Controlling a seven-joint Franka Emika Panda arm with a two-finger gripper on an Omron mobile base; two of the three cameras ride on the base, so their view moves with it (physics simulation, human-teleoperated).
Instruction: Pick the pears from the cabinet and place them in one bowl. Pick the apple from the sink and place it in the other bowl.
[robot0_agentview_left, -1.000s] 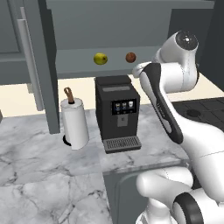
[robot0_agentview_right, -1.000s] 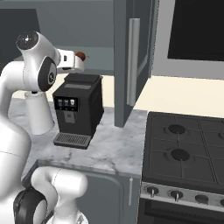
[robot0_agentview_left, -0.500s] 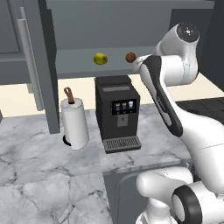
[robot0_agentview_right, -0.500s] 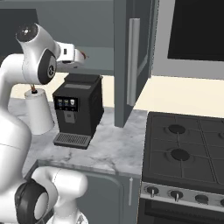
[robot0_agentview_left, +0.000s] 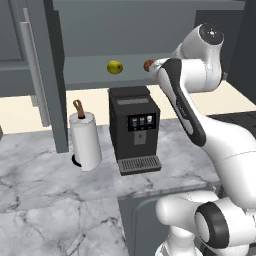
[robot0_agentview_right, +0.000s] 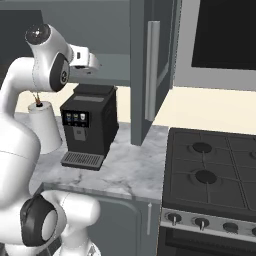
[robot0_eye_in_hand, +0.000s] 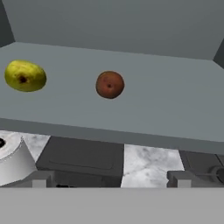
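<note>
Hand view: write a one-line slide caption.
Open jaws face the cabinet shelf, brownish-red pear ahead, yellow-green pear further left.

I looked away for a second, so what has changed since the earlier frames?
The arm swung up and in toward the cabinet shelf, bringing the open gripper close to the brownish-red pear. Nothing has been gripped. Both that pear and the yellow-green pear lie where they were; the coffee machine and paper towel roll are unmoved.

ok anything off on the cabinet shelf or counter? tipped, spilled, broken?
Nothing stands out. Yellow-green pear and brownish-red pear sit apart on the cabinet shelf; coffee machine and paper towel roll stand upright.
</note>
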